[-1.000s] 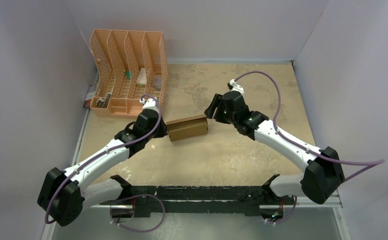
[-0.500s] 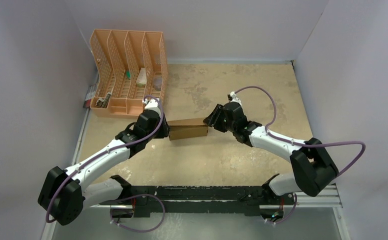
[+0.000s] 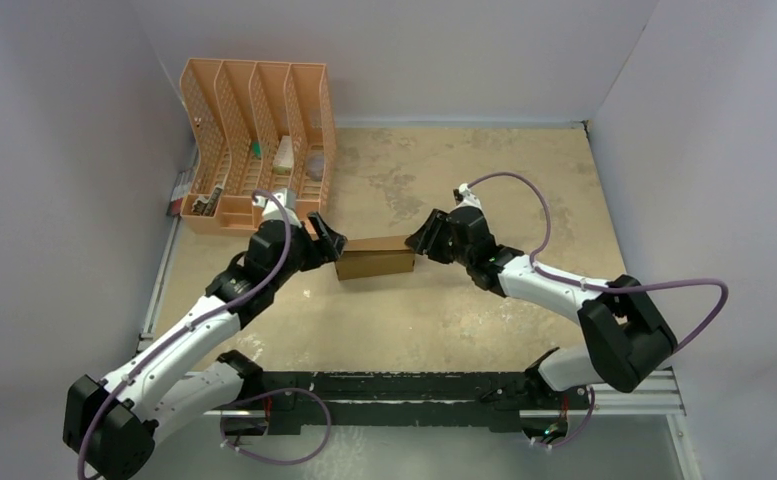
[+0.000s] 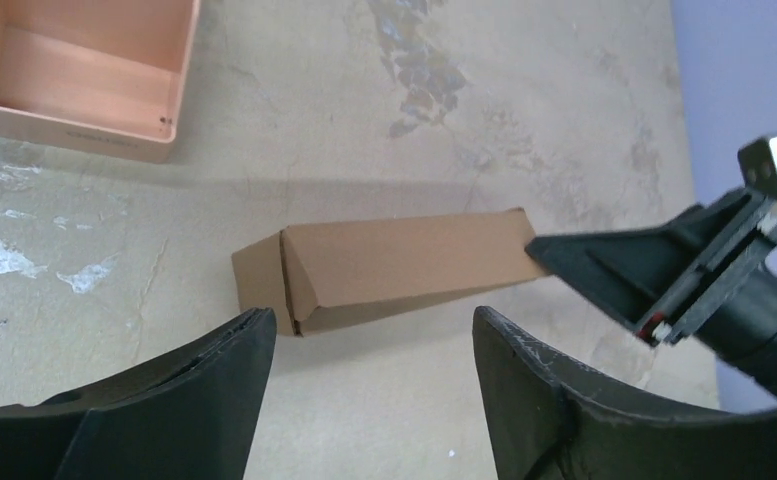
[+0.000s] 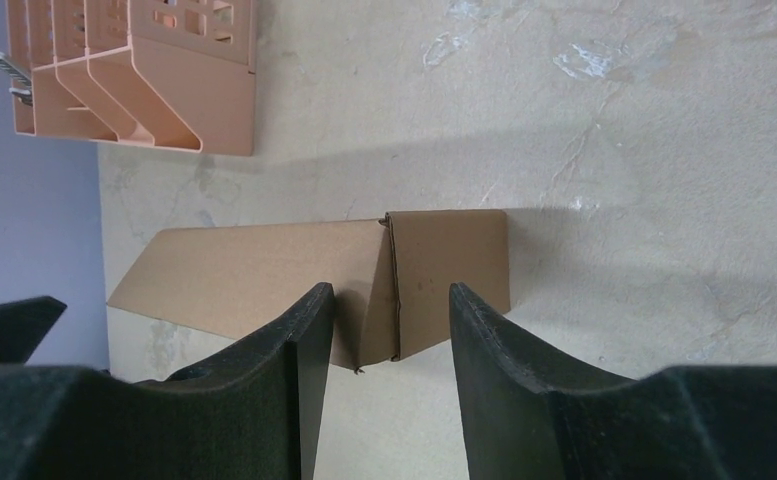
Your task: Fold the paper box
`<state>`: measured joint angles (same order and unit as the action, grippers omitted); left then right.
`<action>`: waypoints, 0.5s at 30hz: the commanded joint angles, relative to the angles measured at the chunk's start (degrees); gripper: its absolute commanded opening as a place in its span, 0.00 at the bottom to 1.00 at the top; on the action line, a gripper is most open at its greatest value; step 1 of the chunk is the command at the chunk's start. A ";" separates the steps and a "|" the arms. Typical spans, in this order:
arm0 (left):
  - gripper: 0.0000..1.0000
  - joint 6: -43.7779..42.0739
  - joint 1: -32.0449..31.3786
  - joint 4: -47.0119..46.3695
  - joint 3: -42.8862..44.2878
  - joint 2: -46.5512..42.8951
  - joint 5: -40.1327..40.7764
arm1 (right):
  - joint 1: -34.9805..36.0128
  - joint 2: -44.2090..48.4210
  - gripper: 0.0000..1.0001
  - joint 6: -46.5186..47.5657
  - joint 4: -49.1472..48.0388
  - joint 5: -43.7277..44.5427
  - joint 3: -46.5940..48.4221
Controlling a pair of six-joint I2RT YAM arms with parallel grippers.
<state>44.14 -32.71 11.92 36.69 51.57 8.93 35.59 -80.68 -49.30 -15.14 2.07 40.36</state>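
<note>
The paper box [image 3: 375, 259] is a small brown cardboard box lying flat at the middle of the table. My left gripper [image 3: 329, 240] hangs open just off its left end, touching nothing. In the left wrist view the box [image 4: 394, 265] lies beyond the gripper [image 4: 369, 325], with bare table between the fingers. My right gripper [image 3: 420, 240] is at the box's right end. In the right wrist view that gripper [image 5: 389, 305] stands partly open over the end flap [image 5: 449, 270], with nothing clamped. One right finger [image 4: 614, 260] meets the box's right corner.
An orange slotted file organiser [image 3: 256, 140] stands at the back left, its front tray [image 4: 74, 80] close behind the left gripper; it also shows in the right wrist view [image 5: 134, 70]. Grey walls enclose the table on three sides. A black rail [image 3: 404, 385] runs along the near edge.
My left gripper has let go of the box's left end, opened wide and risen a little. The right gripper came in to the box's right end and narrowed a little.
</note>
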 commanded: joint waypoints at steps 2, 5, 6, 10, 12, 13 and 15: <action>0.62 9.70 6.47 -7.87 -1.42 4.39 -5.20 | 0.31 -2.31 0.48 3.43 2.40 -0.92 -0.93; 0.49 12.96 9.46 -10.32 -3.36 7.47 -8.48 | 0.33 -2.58 0.48 4.19 2.14 -1.03 -1.00; 0.44 13.59 9.64 -10.65 -3.85 8.05 -8.57 | 0.27 -2.75 0.48 4.33 2.13 -1.10 -1.11; 0.29 15.54 9.68 -10.68 -5.84 9.04 -9.74 | 0.27 -2.92 0.48 4.65 1.14 -1.61 -2.23; 0.25 15.98 9.68 -10.25 -6.97 9.16 -9.89 | 0.31 -3.19 0.48 4.81 0.44 -1.94 -2.97; 0.25 16.11 9.68 -10.10 -7.55 9.08 -9.94 | 0.33 -3.35 0.47 5.08 0.31 -1.98 -3.24; 0.24 16.20 9.68 -9.78 -8.66 8.62 -9.92 | 0.27 -3.72 0.47 5.48 -0.20 -1.98 -3.71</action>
<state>58.43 -23.24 2.68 30.28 60.84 1.02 35.55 -81.95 -47.00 -19.07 0.56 39.33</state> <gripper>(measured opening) 0.251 0.479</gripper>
